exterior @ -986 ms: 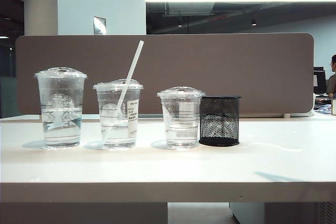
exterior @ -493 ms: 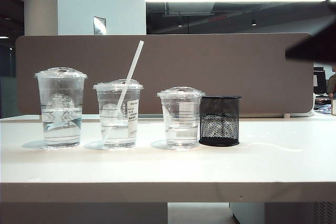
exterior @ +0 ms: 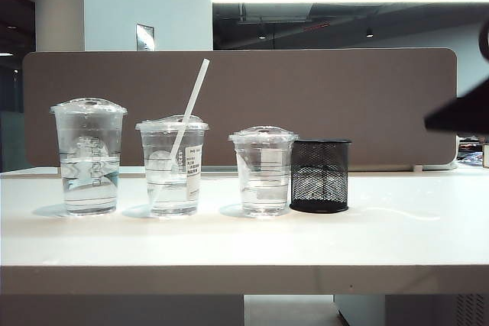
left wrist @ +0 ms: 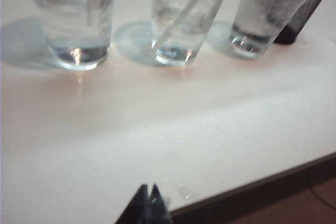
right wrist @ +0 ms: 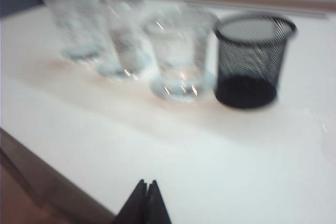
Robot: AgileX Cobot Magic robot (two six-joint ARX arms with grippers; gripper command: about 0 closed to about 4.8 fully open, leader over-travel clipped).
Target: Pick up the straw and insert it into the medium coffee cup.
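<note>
Both grippers are seen empty, with their fingertips pressed together. Left gripper (left wrist: 148,199) is held over the near edge of the white table (exterior: 229,242), well apart from the cups, its dark tips meeting in a point in the left wrist view. It cannot be made out in the exterior view.

At the far left of the row, the tallest clear cup (exterior: 89,156) is stood upright with a domed lid, partly filled with clear liquid. Just beside it, the medium coffee cup (exterior: 172,164) is placed, marked by a white printed label on its side. The straw (exterior: 190,103) is already lodged in this cup: it is passed through the domed lid, tilted toward the right, with its upper end raised well above every cup and its lower end reaching toward the cup's base. The slanted straw (left wrist: 190,9) is also seen through the cup wall (left wrist: 186,17) in the left wrist view.

Next, the shortest clear cup (exterior: 263,170) is set, and a black mesh pen holder (exterior: 320,175) is stood touching or nearly touching it.

Right gripper (right wrist: 146,201) is held over the table's near edge, well apart from the holder (right wrist: 253,60). A dark shape at the right edge of the exterior view is likely part of the right arm (exterior: 462,116).
</note>
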